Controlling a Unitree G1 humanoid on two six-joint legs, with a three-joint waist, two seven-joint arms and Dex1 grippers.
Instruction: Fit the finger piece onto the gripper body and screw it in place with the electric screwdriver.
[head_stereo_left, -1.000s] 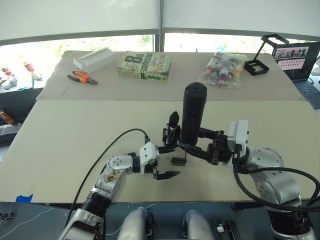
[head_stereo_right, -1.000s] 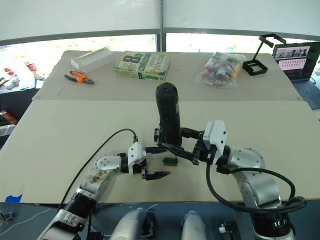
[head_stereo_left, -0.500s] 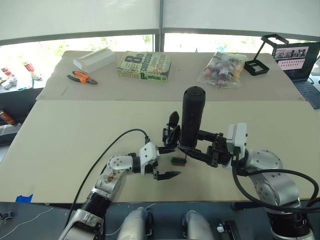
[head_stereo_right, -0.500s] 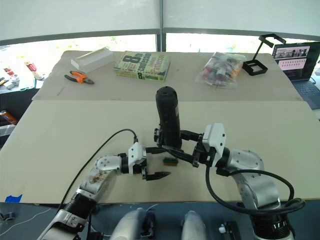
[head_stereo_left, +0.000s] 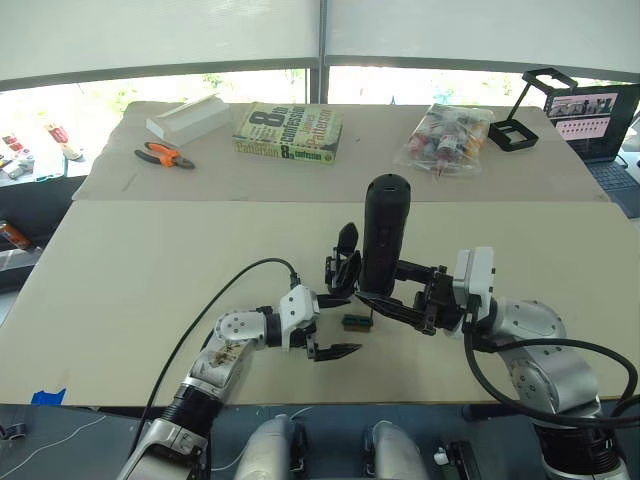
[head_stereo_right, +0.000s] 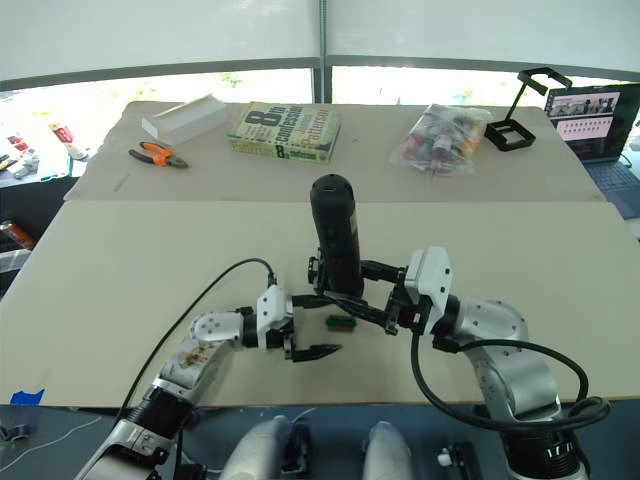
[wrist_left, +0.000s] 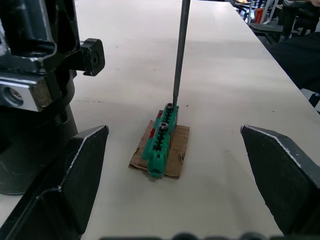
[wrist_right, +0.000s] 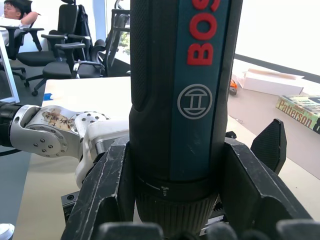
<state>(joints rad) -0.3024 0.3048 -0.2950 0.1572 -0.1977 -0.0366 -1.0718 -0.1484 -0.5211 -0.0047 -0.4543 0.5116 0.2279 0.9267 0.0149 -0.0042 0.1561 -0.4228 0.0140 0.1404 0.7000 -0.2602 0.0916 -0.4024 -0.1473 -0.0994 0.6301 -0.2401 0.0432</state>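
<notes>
Here the right gripper (head_stereo_left: 400, 295) is clenched around the electric screwdriver (head_stereo_left: 383, 232), which stands upright near the middle of the bench (head_stereo_left: 130, 270), rounded end up. In the left wrist view its thin metal bit (wrist_left: 179, 50) comes down onto a screw head at one end of a small green block (wrist_left: 161, 142) that lies on a scrap of brown card (wrist_left: 176, 156). The left gripper (head_stereo_left: 322, 322) is released, its two black fingers (wrist_left: 75, 170) spread wide on either side of the green block and not touching it. The gripper body (head_stereo_left: 343, 268) stands on the bench just beside the screwdriver, on the robot's left of it, with its pointed black finger upright. At the far side of the bench lie a book (head_stereo_left: 288, 132), orange-handled pliers (head_stereo_left: 163, 155), a white box (head_stereo_left: 188, 117) and a clear bag of small items (head_stereo_left: 450, 137); a laptop (head_stereo_left: 600, 120) sits at the far right
</notes>
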